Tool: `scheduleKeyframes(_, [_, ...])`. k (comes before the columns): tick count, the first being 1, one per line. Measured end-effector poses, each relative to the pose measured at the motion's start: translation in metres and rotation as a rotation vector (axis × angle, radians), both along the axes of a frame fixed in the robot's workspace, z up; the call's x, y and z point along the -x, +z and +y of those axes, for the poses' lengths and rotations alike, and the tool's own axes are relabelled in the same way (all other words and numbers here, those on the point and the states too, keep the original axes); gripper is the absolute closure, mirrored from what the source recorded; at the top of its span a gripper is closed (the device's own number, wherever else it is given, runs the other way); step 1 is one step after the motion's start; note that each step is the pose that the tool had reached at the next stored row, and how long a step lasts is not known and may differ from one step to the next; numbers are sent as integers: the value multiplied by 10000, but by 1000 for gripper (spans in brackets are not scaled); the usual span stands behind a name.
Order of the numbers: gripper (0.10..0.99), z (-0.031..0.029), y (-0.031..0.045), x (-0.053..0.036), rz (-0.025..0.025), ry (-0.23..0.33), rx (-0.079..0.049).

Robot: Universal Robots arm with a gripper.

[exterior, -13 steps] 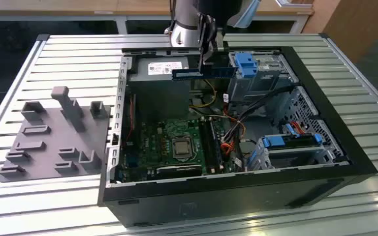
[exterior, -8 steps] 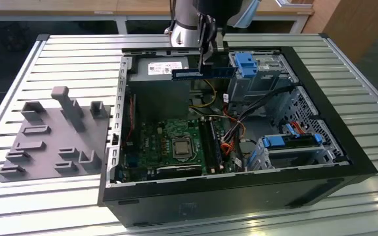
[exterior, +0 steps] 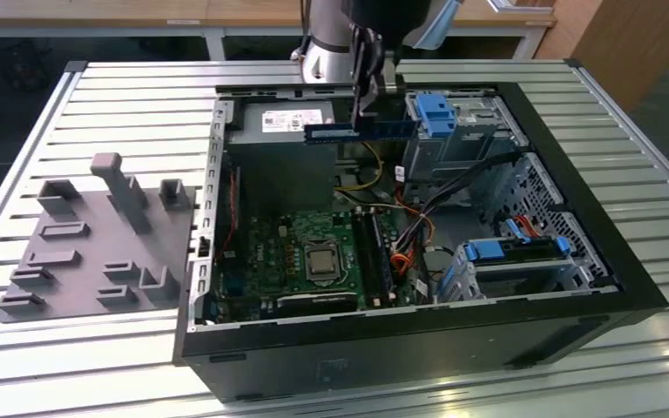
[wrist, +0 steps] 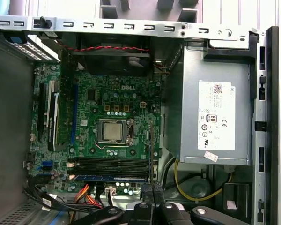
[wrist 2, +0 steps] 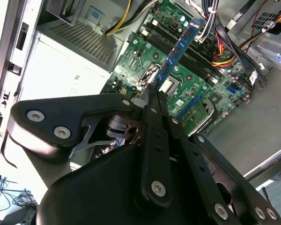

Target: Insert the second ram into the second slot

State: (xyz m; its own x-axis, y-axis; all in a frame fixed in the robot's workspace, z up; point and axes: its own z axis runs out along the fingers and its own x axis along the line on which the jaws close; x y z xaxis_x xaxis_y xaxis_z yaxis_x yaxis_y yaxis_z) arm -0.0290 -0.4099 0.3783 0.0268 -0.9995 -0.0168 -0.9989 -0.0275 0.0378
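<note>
Second ram [exterior: 395, 129] horizontal, crosswise in claw [exterior: 365, 120]

Looks straight down into the open computer case [wrist: 131, 29]. Grips the second ram [wrist: 152, 150] edge-on in the gripper [wrist: 152, 191], fingers pinched together on the thin stick, above the green motherboard [wrist: 93, 93]. Crosses the black memory slots [wrist: 112, 164] along one edge of the board, where a blue stick [wrist: 112, 178] sits in the outermost slot. Takes in the processor socket [wrist: 111, 130] mid-board, the grey power supply [wrist: 192, 93] against one case wall and a yellow cable [wrist: 177, 180] curling just beside it.
</note>
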Motion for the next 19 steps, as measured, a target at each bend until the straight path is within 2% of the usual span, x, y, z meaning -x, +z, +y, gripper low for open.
scheduleKeyframes(19, [969,-93,-1,0,-1,0,-1])
